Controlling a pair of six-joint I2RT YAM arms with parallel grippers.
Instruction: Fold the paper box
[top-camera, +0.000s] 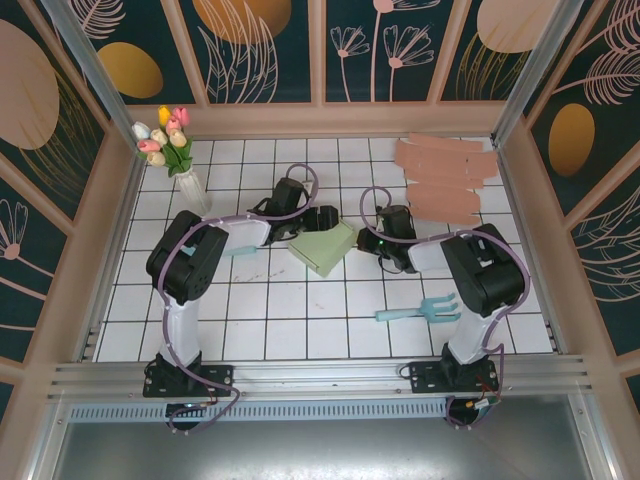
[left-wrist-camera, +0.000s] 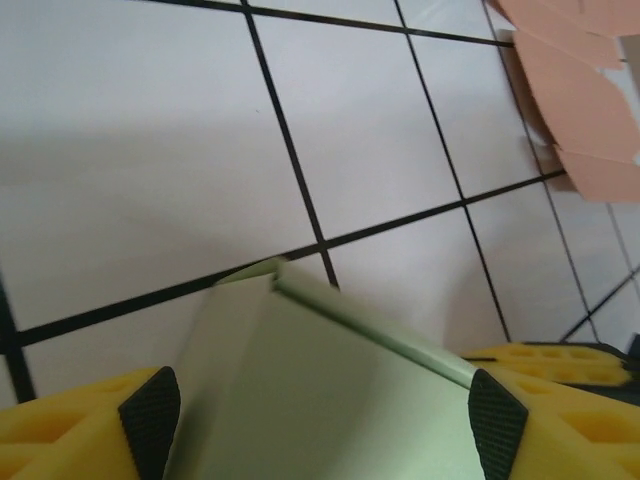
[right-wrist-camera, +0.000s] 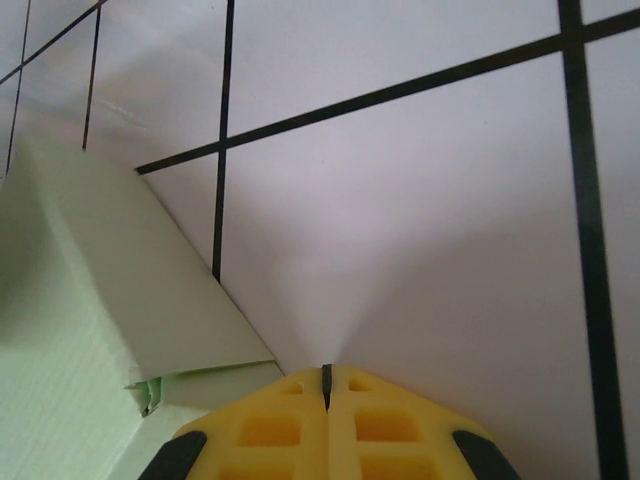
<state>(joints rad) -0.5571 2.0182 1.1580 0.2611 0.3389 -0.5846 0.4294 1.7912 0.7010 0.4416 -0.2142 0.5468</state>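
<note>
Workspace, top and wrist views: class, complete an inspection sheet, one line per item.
surface: white tiled table, black grid lines.
job's things: green paper box mid-table; pink flat blanks far right.
clutter: teal fork; tulips in vase.
pincers: left pincer straddles the box, grip unclear; right pincer shut beside it.
cables: purple cables, looped near both pincers.
surroundings: floral wall panels; metal rail at near edge.

- In the left wrist view the paper box runs off the bottom edge.
- I cannot tell whether the left pincer presses on its sides.
- The pink card sheets are blurred and cut off at the right edge.
- In the right wrist view the box is cut off at the left and below, and the right pincer at the bottom.
</note>
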